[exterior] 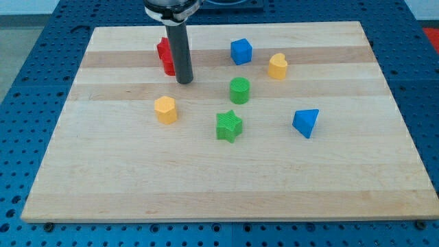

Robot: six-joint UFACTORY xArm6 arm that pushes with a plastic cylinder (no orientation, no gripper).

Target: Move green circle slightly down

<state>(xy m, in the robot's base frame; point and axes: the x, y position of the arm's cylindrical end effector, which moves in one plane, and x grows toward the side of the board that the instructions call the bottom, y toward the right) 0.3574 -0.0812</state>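
Resting on the wooden board [103,185], my tip [184,81] is a bare rod end with nothing to spread or pinch, just right of the red block [164,56]. Green circle [239,90] stands to its right, apart. Green star [228,126] lies lower right, yellow hexagon [165,109] lower left.

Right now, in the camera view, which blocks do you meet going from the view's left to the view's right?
Yellow hexagon → green star → blue cube → yellow block → blue triangle. The red block, my tip and the green circle overlap others in order, so they are left out.

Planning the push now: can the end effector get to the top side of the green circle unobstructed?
Probably yes. My tip sits left of the green circle, beside the red block, and no block lies between.
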